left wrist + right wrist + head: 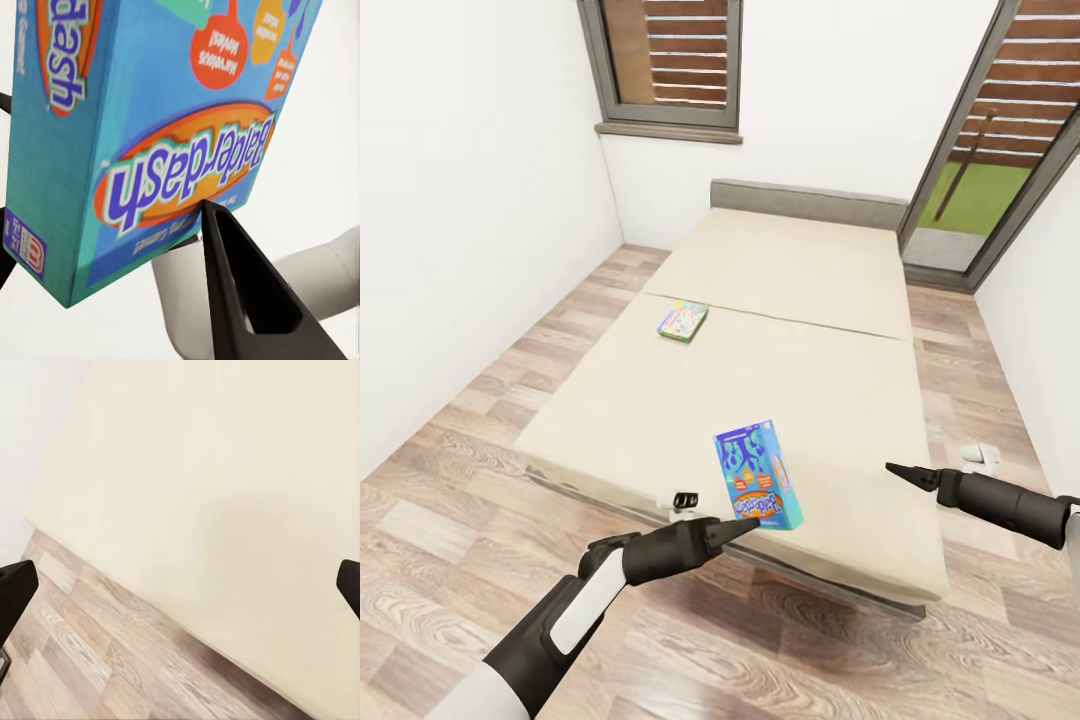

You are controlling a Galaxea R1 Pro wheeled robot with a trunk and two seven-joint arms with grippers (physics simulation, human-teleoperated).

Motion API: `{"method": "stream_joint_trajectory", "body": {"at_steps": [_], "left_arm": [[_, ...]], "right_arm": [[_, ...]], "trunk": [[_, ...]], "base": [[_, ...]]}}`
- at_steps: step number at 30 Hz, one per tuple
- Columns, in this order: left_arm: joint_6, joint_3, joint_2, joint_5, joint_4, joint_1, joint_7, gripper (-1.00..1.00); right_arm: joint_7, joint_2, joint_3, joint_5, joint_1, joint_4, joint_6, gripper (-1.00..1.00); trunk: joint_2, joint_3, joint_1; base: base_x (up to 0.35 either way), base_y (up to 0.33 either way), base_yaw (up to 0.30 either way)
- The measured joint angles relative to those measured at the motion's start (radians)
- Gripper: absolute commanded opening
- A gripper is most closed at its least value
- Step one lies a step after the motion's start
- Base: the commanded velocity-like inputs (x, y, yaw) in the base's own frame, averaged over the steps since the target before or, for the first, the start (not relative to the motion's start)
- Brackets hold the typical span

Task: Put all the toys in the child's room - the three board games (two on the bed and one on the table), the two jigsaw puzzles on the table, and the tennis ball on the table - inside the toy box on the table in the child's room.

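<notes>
The blue board game (pixel 758 477), a "Balderdash" box, stands upright above the near edge of the bed (pixel 830 300), clamped at its lower corner by the left gripper (pixel 745 528); the left wrist view shows a black finger (pixel 240 285) pressed against its printed face. The right gripper (pixel 900 470) hangs over the bed's right side with its fingers spread wide, holding nothing. Farther up the mattress lies a second board game (pixel 682 321), flat and pale green. So two games are counted here, one in hand and one waiting. The step appears to be carrying off the first bed game; next it likely calls for turning toward the table and toy box.
</notes>
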Motion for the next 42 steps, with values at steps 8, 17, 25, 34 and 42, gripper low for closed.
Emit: {"method": "stream_joint_trajectory", "body": {"at_steps": [8, 17, 25, 34, 42], "left_arm": [[0.000, -0.001, -0.001, -0.029, 0.002, -0.004, -0.040, -1.00], [0.000, -0.003, -0.004, -0.078, 0.003, -0.007, -0.100, -1.00], [-0.001, -0.005, -0.008, -0.109, 0.005, -0.007, -0.125, -1.00], [-0.003, -0.001, -0.010, -0.145, 0.029, -0.007, -0.122, -1.00], [-0.025, 0.002, -0.012, -0.154, 0.067, -0.008, -0.105, -1.00]], "right_arm": [[0.000, 0.000, 0.000, 0.000, 0.000, 0.001, 0.000, 1.00], [0.000, 0.000, 0.000, 0.000, 0.000, 0.001, 0.000, 1.00], [0.000, 0.000, 0.000, 0.000, 0.000, 0.001, 0.000, 1.00], [0.000, 0.000, 0.001, -0.001, 0.003, 0.000, 0.000, 1.00], [0.001, 0.001, 0.003, -0.002, 0.007, -0.001, 0.000, 1.00]], "trunk": [[0.000, 0.013, 0.000], [0.000, 0.028, 0.000], [0.000, 0.041, 0.000], [0.000, 0.056, 0.000], [0.000, 0.069, 0.000]], "base": [[0.000, 0.000, 0.000], [0.000, 0.000, 0.000], [0.000, 0.000, 0.000], [0.000, 0.000, 0.000], [0.000, 0.000, 0.009]]}}
